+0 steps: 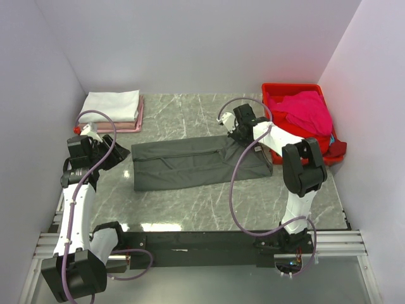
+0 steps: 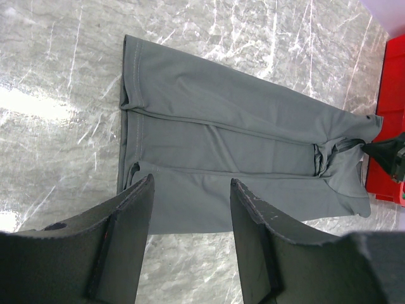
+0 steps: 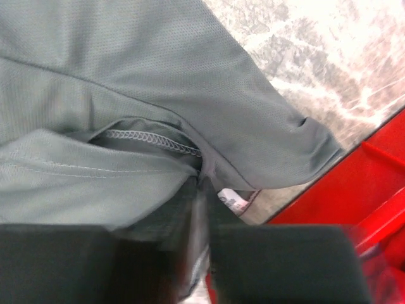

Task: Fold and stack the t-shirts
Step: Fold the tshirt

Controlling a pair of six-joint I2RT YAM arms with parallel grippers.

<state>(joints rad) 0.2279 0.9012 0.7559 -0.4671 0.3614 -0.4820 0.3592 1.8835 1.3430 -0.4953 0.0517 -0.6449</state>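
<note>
Right end effector [image 3: 202, 196] pinches charcoal t-shirt [image 1: 190, 163] nearest the red crate [image 1: 291, 87]; slipping could undo folds; left end effector [image 2: 192, 183] gapes, empty.

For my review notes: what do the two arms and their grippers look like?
Both the left arm and right arm have white links joined by bulky black joint housings, with a lilac cable looping loosely along each. The left gripper has two broad, flat, dark grey fingers with rough-textured faces; the right gripper looks alike, blurred.

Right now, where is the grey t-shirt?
In the top view the grey t-shirt lies centrally, between the folded stack far left and the red crate far right.
</note>
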